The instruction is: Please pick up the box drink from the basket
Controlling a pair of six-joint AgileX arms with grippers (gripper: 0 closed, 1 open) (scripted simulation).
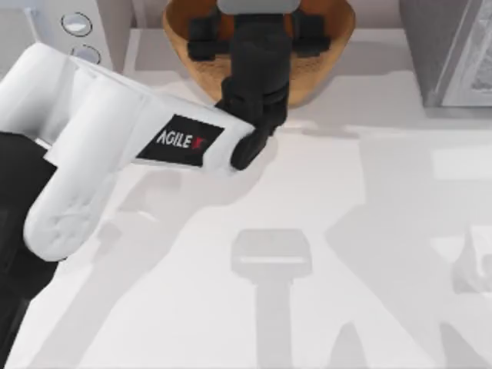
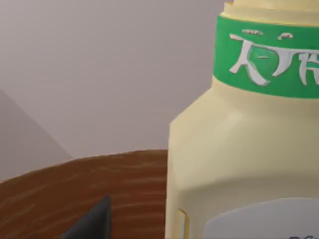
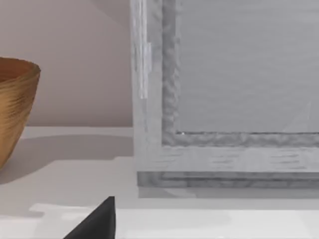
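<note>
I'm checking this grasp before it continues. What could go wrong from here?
The left end effector is down inside the basket, so its fingers could catch the rim or drag the basket. The box drink is very close in the left wrist view; a skewed close might tip it. The left arm covers the drink from above.

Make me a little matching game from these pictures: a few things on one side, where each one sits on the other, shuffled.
Things:
1. box drink
2. basket
3. grey appliance with round knobs
4. left gripper

Places:
A. far left corner of the table in the top view
B. reaching down into the basket from above
C. far edge of the table, near the middle
D. standing inside the basket, close in front of the left wrist camera

Pairs: 1-D, 2-C, 3-A, 4-B
</note>
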